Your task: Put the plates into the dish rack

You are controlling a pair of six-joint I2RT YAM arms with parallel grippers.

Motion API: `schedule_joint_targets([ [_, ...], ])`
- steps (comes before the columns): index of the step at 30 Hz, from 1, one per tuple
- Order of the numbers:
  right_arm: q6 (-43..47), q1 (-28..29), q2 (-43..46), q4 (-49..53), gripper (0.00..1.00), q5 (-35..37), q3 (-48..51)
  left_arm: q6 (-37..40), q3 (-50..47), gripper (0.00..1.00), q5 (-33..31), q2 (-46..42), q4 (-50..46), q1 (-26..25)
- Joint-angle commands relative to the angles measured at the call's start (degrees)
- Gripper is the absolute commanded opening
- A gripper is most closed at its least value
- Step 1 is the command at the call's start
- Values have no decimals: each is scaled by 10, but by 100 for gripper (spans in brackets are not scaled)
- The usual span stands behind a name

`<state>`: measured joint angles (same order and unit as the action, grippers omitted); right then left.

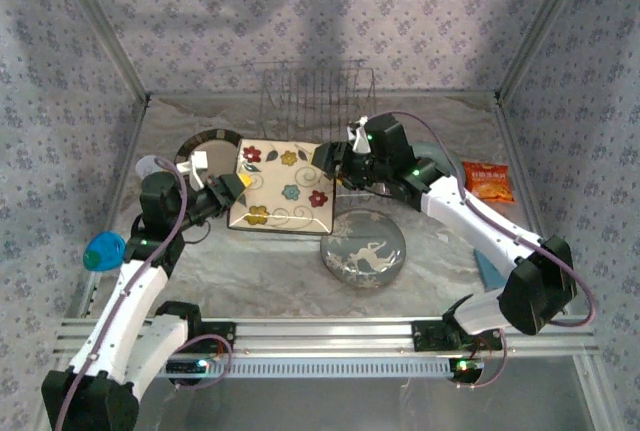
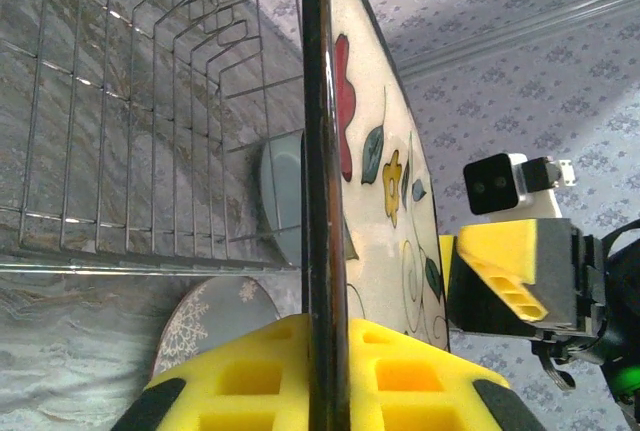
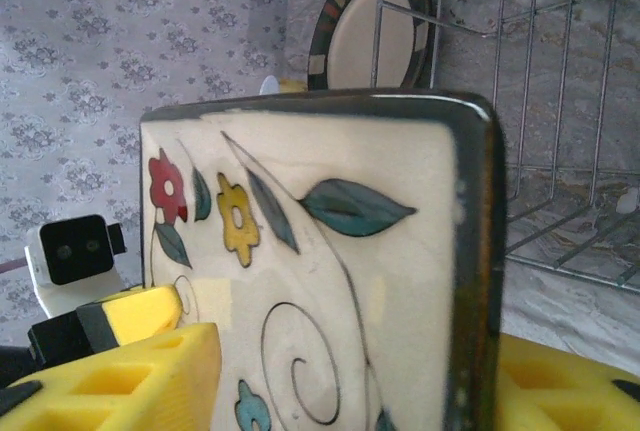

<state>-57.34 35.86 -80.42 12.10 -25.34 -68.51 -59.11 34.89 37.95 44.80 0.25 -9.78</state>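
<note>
The square cream plate (image 1: 282, 186) with flowers and leaves is held up at the middle of the table. My left gripper (image 2: 335, 351) is shut on its dark left edge, seen edge-on in the left wrist view. My right gripper (image 3: 350, 381) straddles the plate's right edge (image 1: 338, 163), its yellow fingers (image 3: 130, 371) standing apart from the plate's face, open. The silver wire dish rack (image 1: 312, 91) stands at the back. The brown-rimmed round plate (image 1: 205, 146) lies at back left, the deer plate (image 1: 363, 246) in front of the square one, and a pale grey-blue plate (image 1: 437, 156) behind my right arm.
An orange snack packet (image 1: 487, 181) lies at the right. A blue object (image 1: 103, 251) sits by the left wall, near my left arm. Patterned walls close in the table on three sides.
</note>
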Motion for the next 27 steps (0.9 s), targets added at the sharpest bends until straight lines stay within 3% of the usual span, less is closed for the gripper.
schedule_joint_targets([
  [1, 8, -8, 22, 2, 74, -3, -15, -10, 49, 0, 25, -3, 121, -4],
  [3, 11, -14, 30, 13, 97, 3, -12, -8, 52, 0, 21, 6, 126, -3],
  [4, 13, -18, 35, 18, 100, 4, -10, -8, 54, 0, 19, 11, 130, -3],
  [14, 34, -76, 92, 45, 100, -7, 41, -3, 93, 0, 19, 73, 167, -4],
  [19, 68, -125, 108, 73, 100, -52, 52, 3, 115, 0, 22, 107, 184, -4],
  [27, 104, -187, 117, 28, 100, -168, 63, 2, 162, 0, 59, 177, 233, -3],
])
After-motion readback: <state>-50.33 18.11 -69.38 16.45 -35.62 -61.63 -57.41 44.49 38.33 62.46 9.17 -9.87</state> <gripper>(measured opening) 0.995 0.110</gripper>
